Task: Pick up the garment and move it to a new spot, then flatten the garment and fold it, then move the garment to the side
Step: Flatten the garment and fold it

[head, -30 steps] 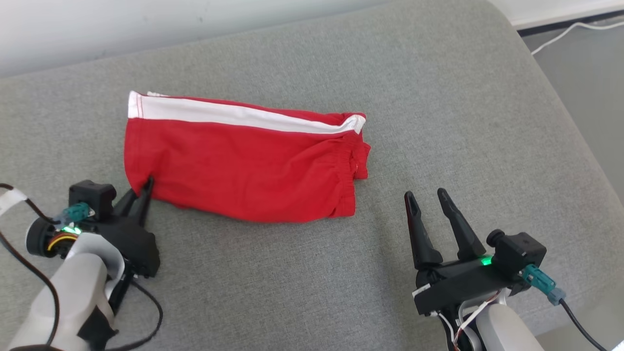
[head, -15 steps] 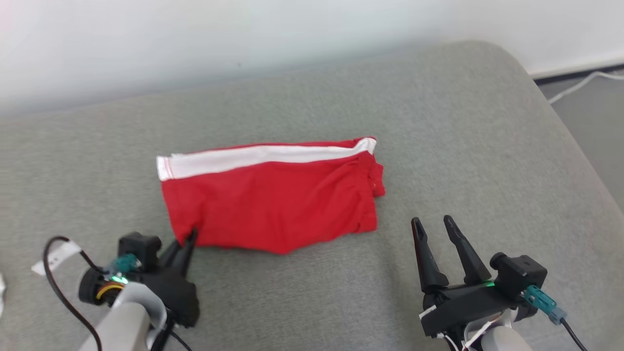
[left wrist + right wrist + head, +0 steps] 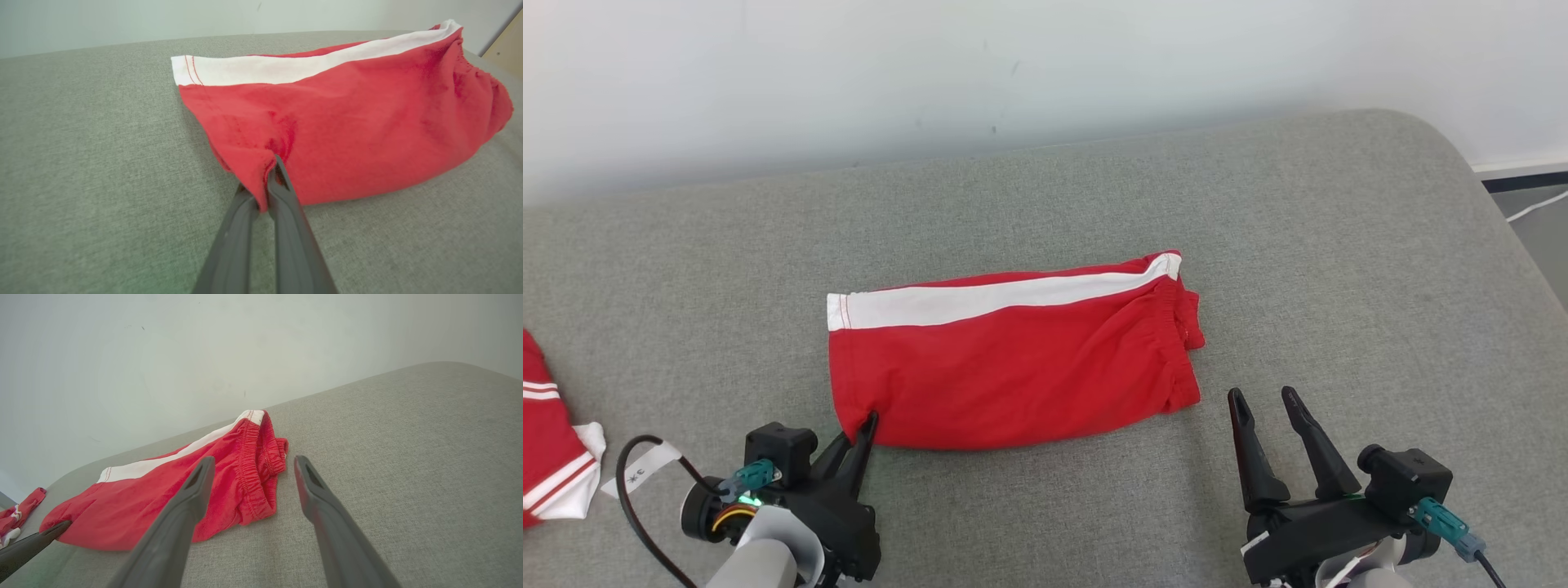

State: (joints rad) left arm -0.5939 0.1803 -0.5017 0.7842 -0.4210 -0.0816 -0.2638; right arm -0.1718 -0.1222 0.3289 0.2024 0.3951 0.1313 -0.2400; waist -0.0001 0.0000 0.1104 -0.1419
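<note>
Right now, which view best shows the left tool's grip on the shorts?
Left wrist view: left tool shut on a corner of the red shorts, cloth bunched between its fingers. Head view shows the pinch small; right wrist view, one fingertip at the hem.

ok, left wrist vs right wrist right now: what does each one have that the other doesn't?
Left wrist, not right wrist: a close-up of the left gripper shut on the hem corner of the red shorts, with cloth bunched in the grip; a tan panel edge at top right.
Right wrist, not left wrist: the right gripper, open and holding nothing, short of the shorts' elastic waistband; a second red-and-white garment at far left.
Both: the shorts with their white side stripe, the grey cushion, the white wall.
</note>
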